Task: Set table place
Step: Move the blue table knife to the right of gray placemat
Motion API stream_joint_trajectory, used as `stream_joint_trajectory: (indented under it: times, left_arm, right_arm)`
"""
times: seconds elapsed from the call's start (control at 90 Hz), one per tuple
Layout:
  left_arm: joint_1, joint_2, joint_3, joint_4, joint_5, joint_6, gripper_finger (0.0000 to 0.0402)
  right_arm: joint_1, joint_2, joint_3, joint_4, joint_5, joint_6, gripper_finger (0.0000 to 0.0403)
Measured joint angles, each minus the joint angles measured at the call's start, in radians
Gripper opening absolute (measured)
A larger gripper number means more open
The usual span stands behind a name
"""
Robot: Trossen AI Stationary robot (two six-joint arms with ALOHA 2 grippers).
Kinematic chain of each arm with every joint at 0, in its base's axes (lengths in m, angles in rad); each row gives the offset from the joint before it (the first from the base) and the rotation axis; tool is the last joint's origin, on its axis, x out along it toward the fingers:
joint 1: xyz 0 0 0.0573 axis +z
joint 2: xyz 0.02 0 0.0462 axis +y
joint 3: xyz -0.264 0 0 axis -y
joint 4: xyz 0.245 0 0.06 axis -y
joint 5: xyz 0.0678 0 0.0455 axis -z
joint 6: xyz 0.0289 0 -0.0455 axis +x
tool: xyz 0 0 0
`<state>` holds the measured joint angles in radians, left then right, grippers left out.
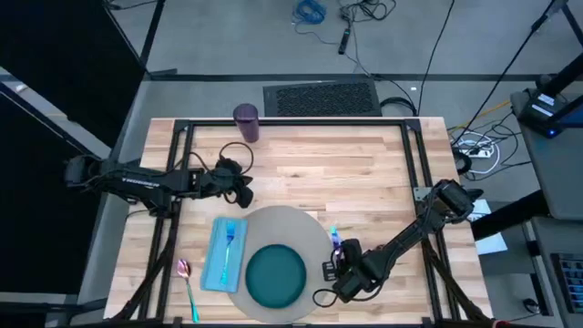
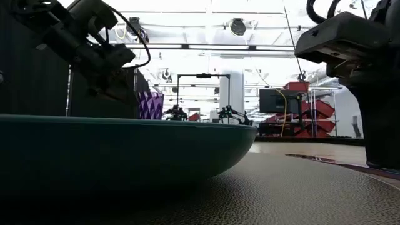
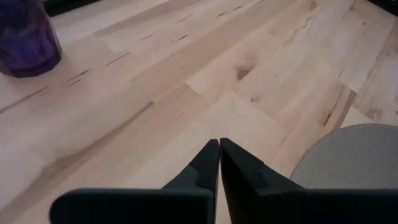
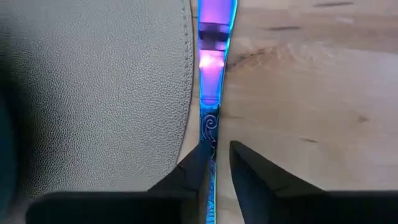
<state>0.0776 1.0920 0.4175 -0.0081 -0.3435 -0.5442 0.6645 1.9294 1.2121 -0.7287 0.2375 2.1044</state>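
Judging by how things lie, the place is mostly set: the teal plate (image 1: 276, 277) sits on the round grey mat (image 1: 296, 228) near the front edge of the table (image 1: 364, 173), with the light blue napkin (image 1: 219, 260) just left of it carrying the blue fork (image 1: 230, 239), and the spoon (image 1: 187, 278) lying further left on the bare wood. The right gripper (image 4: 214, 163) is low at the mat's right edge, its fingers narrowly parted around the handle of the blue knife (image 4: 211, 68), which lies on the wood along the mat's rim; whether the pads actually touch the handle is hard to say from the wrist view. The left gripper (image 3: 219, 163) hovers over the wood behind the mat with its fingers closed together and holding nothing. The purple cup (image 1: 246, 121) stands at the far edge of the table, well apart from the setting, so bringing it in seems to be what remains.
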Motion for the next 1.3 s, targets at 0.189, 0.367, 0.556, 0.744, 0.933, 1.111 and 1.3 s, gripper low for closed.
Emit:
stream_joint_trajectory:
  times: [0.189, 0.367, 0.556, 0.744, 0.933, 1.111, 1.3]
  left_arm:
    - [0.000, 0.000, 0.000, 0.000, 0.000, 0.000, 0.0000]
    - [0.000, 0.000, 0.000, 0.000, 0.000, 0.000, 0.0000]
    - [0.000, 0.000, 0.000, 0.000, 0.000, 0.000, 0.0000]
    - [0.000, 0.000, 0.000, 0.000, 0.000, 0.000, 0.0000]
    - [0.000, 0.000, 0.000, 0.000, 0.005, 0.000, 0.0000]
    - [0.000, 0.000, 0.000, 0.001, 0.007, 0.000, 0.0000]
    - [0.000, 0.000, 0.000, 0.001, 0.007, 0.000, 0.0000]
  right_arm:
    - [-0.001, -0.001, 0.000, 0.001, 0.012, -0.004, 0.0051]
    - [-0.001, -0.002, 0.005, 0.007, 0.014, -0.023, 0.0051]
    - [-0.001, -0.002, 0.075, -0.091, 0.014, -0.048, 0.0051]
    - [-0.001, -0.004, 0.202, -0.296, 0.019, -0.080, 0.0051]
    - [-0.009, -0.005, 0.348, -0.430, 0.024, -0.224, 0.0051]
    - [-0.032, -0.006, 0.458, -0.393, 0.024, -0.558, 0.0051]
    - [-0.050, -0.006, 0.480, -0.312, 0.020, -0.735, 0.0048]
